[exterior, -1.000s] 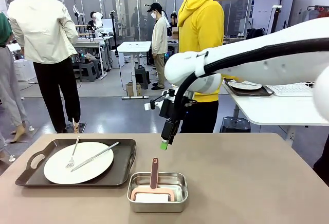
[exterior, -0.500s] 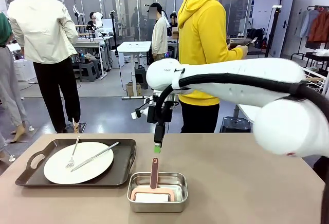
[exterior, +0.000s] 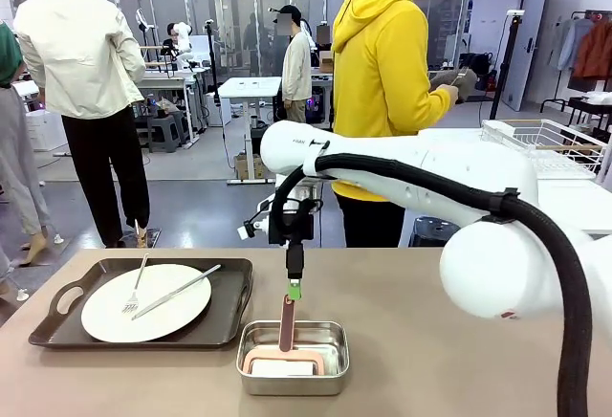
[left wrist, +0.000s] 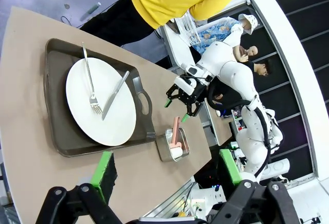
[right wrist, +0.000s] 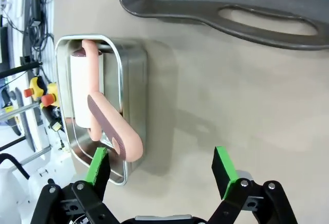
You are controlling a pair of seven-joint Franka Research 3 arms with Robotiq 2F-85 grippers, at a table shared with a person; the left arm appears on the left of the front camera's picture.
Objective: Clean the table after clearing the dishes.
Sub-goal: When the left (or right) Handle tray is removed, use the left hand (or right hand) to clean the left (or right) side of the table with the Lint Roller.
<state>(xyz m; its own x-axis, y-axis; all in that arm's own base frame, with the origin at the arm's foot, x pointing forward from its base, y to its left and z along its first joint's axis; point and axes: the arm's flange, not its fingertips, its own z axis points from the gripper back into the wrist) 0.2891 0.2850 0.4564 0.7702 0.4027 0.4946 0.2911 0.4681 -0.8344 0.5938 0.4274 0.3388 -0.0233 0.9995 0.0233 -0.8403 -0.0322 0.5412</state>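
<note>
On the greyish-brown table (exterior: 459,321) a dark tray (exterior: 234,283) at the left carries a white plate (exterior: 105,317) with a fork (exterior: 137,288) and a knife (exterior: 177,291). A small steel tin (exterior: 330,374) at the front middle holds a pink-handled tool (exterior: 287,321) with a white pad. My right gripper (exterior: 294,288) hangs pointing down just above that handle. In the right wrist view the right gripper (right wrist: 161,171) is open, the pink handle (right wrist: 110,126) close to its left pad. My left gripper (left wrist: 167,170) is open high above the table, empty, overlooking the plate (left wrist: 82,100) and tin (left wrist: 167,154).
A person in a yellow hoodie (exterior: 382,82) stands at the far edge, turned towards a white side table with a wire basket (exterior: 545,140) at the right. Other people stand farther back on the left. Bare tabletop lies right of the tin.
My right arm has swung left and come down, from the middle of the table to just over the pink handle in the tin. The plate, tray and tin have not moved.
</note>
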